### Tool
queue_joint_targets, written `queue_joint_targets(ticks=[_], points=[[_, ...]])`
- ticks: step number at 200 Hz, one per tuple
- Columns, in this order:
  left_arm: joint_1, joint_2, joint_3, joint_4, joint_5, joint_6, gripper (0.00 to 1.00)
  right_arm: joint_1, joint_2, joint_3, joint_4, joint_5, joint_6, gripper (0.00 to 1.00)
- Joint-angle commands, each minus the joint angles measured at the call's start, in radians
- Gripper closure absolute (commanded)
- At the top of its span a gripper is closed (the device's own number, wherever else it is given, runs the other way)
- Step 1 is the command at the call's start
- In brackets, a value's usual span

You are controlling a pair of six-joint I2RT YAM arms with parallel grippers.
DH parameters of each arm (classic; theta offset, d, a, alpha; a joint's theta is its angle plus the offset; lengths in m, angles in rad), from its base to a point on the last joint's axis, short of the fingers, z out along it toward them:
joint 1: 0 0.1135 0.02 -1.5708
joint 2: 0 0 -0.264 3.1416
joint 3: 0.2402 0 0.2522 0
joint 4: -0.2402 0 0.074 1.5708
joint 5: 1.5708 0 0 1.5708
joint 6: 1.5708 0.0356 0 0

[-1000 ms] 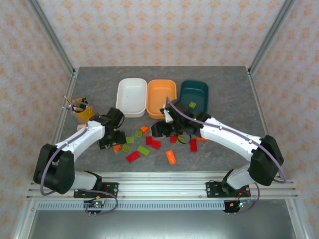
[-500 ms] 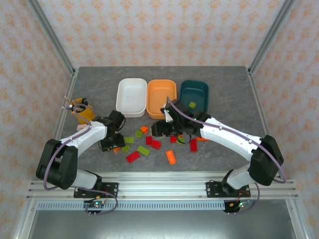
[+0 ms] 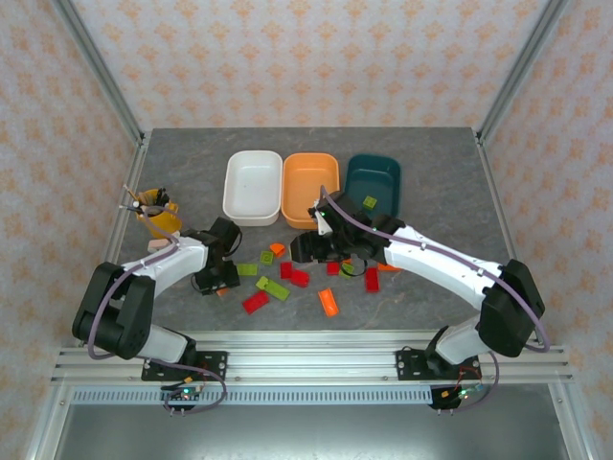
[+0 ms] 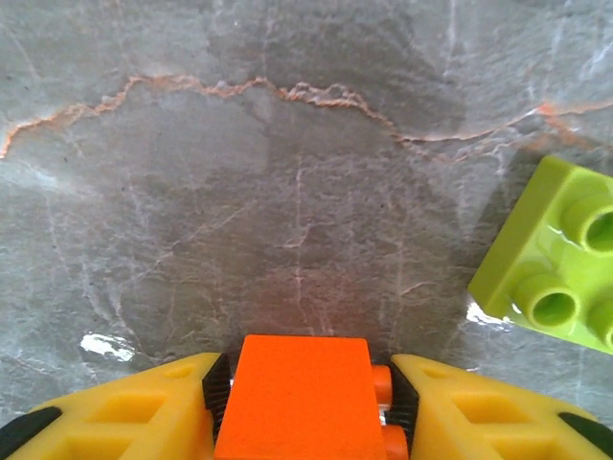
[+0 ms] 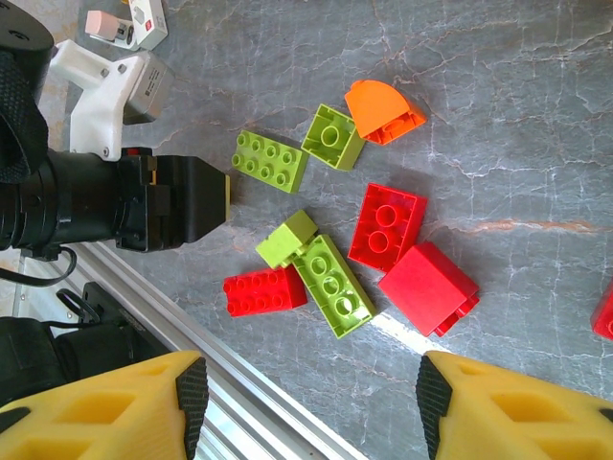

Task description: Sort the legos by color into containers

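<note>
My left gripper [image 4: 305, 379] is shut on an orange lego [image 4: 297, 398], which sits between both pads down on the table; in the top view that gripper [image 3: 222, 280] is left of the pile. A lime lego [image 4: 556, 254] lies just to its right. My right gripper [image 5: 311, 383] hangs open over a red lego [image 5: 264, 291], a long green one [image 5: 333, 285] and a red block [image 5: 428, 287], with nothing between its fingers. At the back stand the white tub [image 3: 253, 182], the orange tub [image 3: 311, 177] and the teal tub [image 3: 372, 172], which holds a green lego [image 3: 370, 202].
More legos lie loose between the arms: an orange one [image 3: 328, 302], a red one [image 3: 372, 279], a green one [image 3: 248, 269]. A yellow cup of pens [image 3: 158, 213] stands at the left edge. The aluminium rail [image 3: 306, 359] runs along the near edge.
My left gripper has come down and closed on the orange lego. The right arm has not moved.
</note>
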Motion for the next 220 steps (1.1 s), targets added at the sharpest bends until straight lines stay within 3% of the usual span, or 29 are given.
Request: queue_joint_targets(ticks=[1,71,115,177,220], points=[[0.007,-0.006,-0.017,0.012,-0.023,-0.023,0.54,0.001,0.008,0.029,0.002,0.029,0.007,0.39],[0.006,-0.153,0.059,-0.116,-0.088,-0.031,0.67,0.001,-0.012,0.042,-0.018,0.073,0.001,0.4],[0.007,-0.166,0.287,-0.212,-0.085,-0.019,0.68,-0.004,-0.058,0.051,-0.05,0.201,0.022,0.41],[0.022,0.23,0.763,-0.236,-0.1,0.055,0.67,-0.103,-0.087,0.086,0.023,0.285,0.136,0.33],[0.065,0.559,1.057,-0.252,-0.093,0.09,0.67,-0.238,-0.046,0.128,0.127,0.24,0.24,0.14]])
